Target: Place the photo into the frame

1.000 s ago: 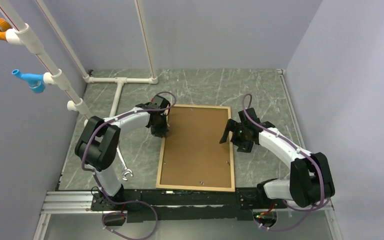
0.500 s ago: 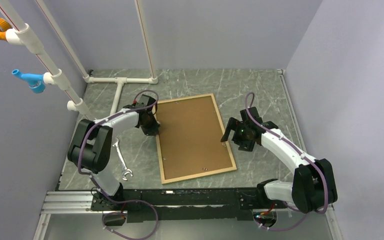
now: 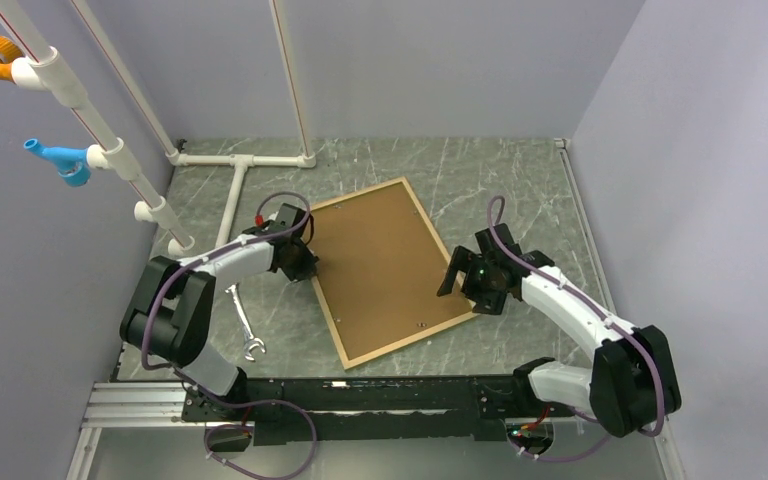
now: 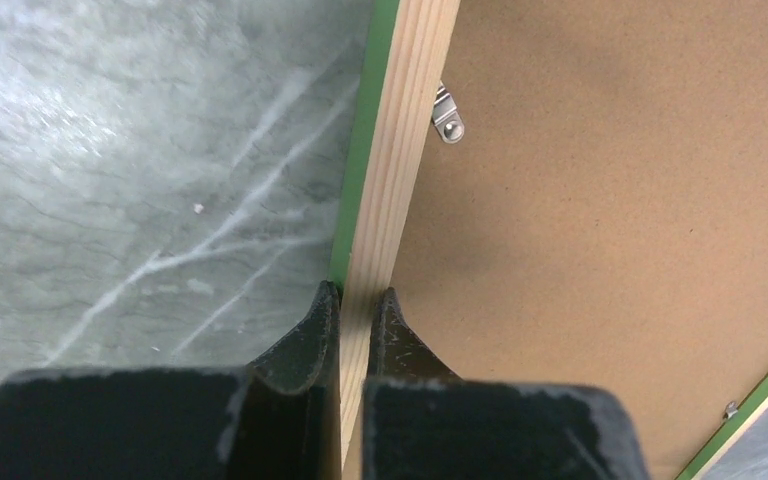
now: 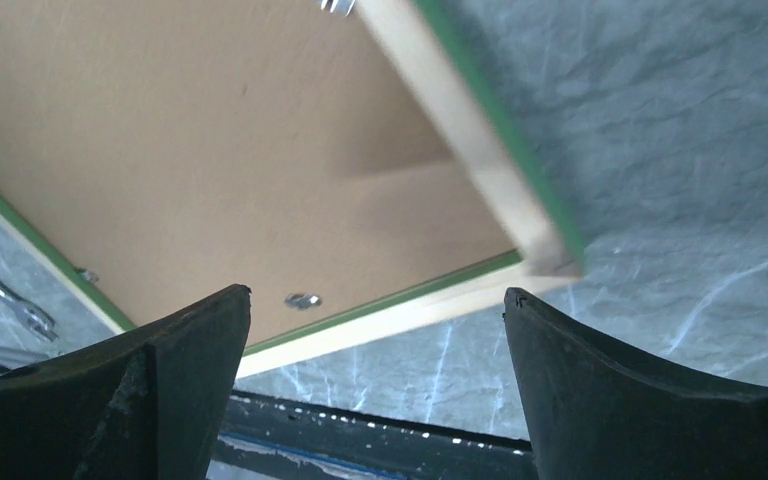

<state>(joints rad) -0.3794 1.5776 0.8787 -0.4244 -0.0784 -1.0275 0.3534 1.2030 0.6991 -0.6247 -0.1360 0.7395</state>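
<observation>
Lying back-up on the grey marbled table (image 3: 520, 190), the frame (image 3: 439, 246) sits skewed between the two arms, its long sides slanting from far-left to near-right. The tan wood face is up (green shows only along the outer and inner sides). The plain brown backing board (image 3: 390, 270) fills the opening, and a small metal clip (image 4: 447, 117) rests on it just inside the border. The left gripper (image 4: 360, 300) is pinched tight on the frame's left border, one finger on the green outer side and the other on the inner side against the board. The right gripper (image 5: 375, 300) hangs at the frame's near-right corner with its fingers spread wide, gripping nothing; whether it touches the wood cannot be told. A wrench (image 3: 243, 330) lies on the table left of the frame, near the left arm.
</observation>
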